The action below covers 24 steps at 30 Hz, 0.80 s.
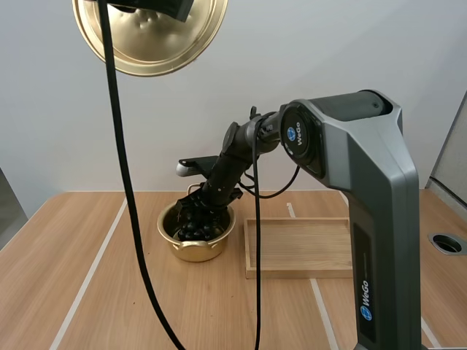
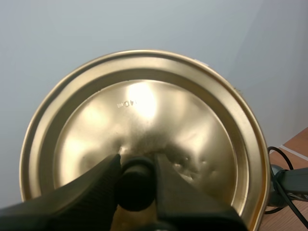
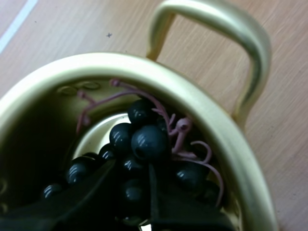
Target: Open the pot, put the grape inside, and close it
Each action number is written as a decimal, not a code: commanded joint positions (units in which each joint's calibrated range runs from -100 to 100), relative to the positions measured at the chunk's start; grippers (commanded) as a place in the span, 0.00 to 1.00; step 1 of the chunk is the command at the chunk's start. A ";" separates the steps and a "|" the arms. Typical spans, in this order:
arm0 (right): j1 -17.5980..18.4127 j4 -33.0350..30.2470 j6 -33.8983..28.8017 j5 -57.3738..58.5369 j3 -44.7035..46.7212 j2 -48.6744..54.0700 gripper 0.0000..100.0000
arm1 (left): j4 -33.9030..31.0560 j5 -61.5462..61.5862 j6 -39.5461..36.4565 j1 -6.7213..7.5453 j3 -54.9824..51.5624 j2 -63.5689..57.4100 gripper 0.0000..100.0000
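The gold lid [image 1: 146, 40] hangs high over the table's left side, its knob side facing the high view. My left gripper [image 1: 157, 6] [image 2: 137, 161] is shut on the lid's black knob [image 2: 137, 187]; the knob side of the lid [image 2: 144, 110] faces the left wrist view. The gold pot [image 1: 191, 251] stands open mid-table. My right gripper [image 1: 195, 219] [image 3: 132, 166] reaches down inside the pot [image 3: 202, 110], its tips pinching the bunch of dark grapes [image 1: 193, 232] [image 3: 149, 142] with pink stems. The grapes lie in the bottom of the pot.
A wooden tray [image 1: 299, 271] lies just right of the pot, close to its rim. One pot handle [image 3: 240, 33] juts out beyond the rim over bare wood. White tape lines cross the tabletop [image 1: 87, 277].
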<state>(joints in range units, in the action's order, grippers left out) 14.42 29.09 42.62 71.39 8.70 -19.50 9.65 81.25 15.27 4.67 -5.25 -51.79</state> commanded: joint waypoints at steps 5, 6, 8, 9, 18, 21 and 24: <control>0.05 -0.20 0.60 -2.29 -0.02 -0.66 0.00 | -0.13 -1.39 -0.27 0.16 0.56 -0.29 0.00; 0.05 -0.20 0.60 -2.29 -0.02 -0.66 0.00 | -0.13 -1.21 -0.27 0.16 0.56 -0.29 0.00; 0.05 -0.20 0.60 -2.29 -0.02 -0.66 0.00 | -0.13 -1.21 -0.27 0.16 0.56 -0.29 0.00; 0.05 -0.20 0.60 -2.12 -0.02 -0.63 0.00 | -0.13 -1.21 -0.27 0.16 0.56 -0.29 0.00; 0.05 1.74 0.60 -0.64 -0.02 -0.63 0.51 | -0.13 -1.21 -0.27 0.16 0.56 -0.29 0.00; 0.05 1.87 0.60 -0.64 -0.02 -0.63 0.99 | -0.13 -1.21 -0.27 0.16 0.56 -0.29 0.00; 0.05 1.87 0.60 -0.44 -0.02 -0.63 1.00 | -0.13 -1.21 -0.27 0.16 0.56 -0.29 0.00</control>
<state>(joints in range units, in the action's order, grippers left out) 14.49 31.75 42.62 71.56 8.70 -19.89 9.65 81.25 15.27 4.67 -5.25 -51.79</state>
